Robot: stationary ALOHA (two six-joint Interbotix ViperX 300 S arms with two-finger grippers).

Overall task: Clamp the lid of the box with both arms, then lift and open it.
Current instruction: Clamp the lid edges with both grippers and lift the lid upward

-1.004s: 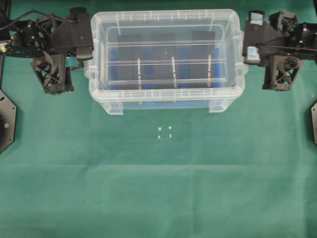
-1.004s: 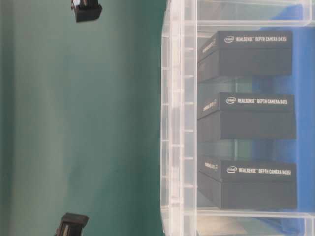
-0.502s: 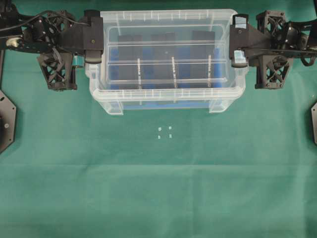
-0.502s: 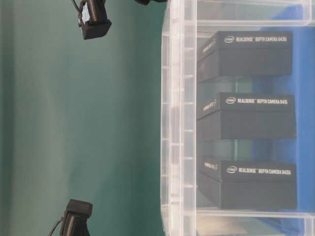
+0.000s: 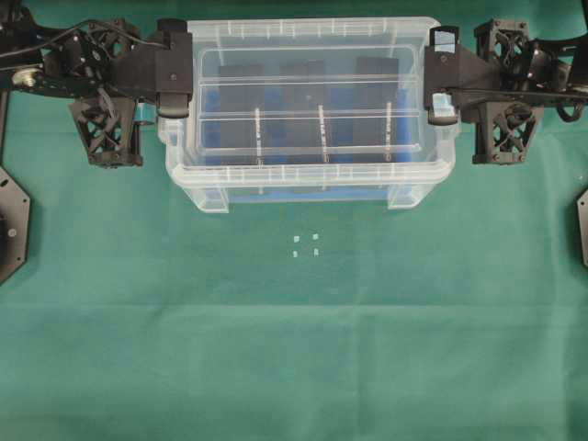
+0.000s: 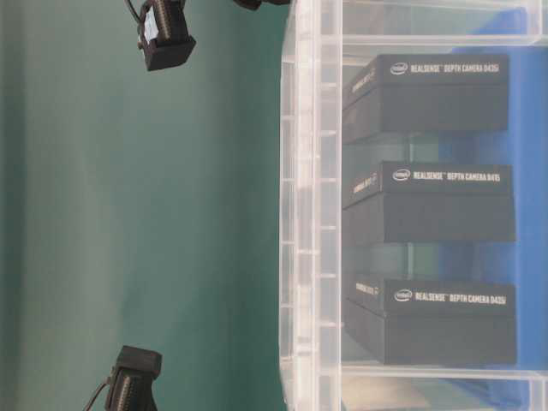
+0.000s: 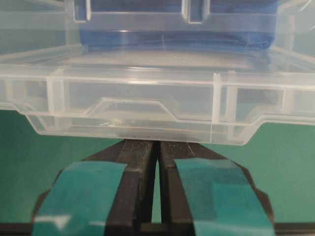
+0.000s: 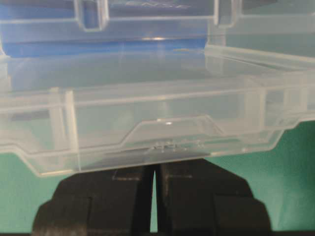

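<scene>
The clear box [image 5: 308, 188] stands at the back middle of the green cloth, with black cases [image 6: 428, 205] and a blue liner showing through it. The clear lid [image 5: 312, 96] lies flat on it. My left gripper [image 5: 175, 87] is shut at the lid's left end. In the left wrist view its teal-padded tips [image 7: 158, 142] meet right under the lid's end lip [image 7: 138, 103]. My right gripper [image 5: 441, 87] is shut at the lid's right end. In the right wrist view its tips [image 8: 155, 169] sit under the end lip [image 8: 162, 132].
Small white marks [image 5: 305, 245] lie on the cloth in front of the box. Black base plates stand at the left edge [image 5: 11, 225] and the right edge [image 5: 581, 225]. The green cloth stretches wide in front.
Both grippers moved inward from beside the box to its two ends, then held almost still over the last half second. The box and lid have not moved.
</scene>
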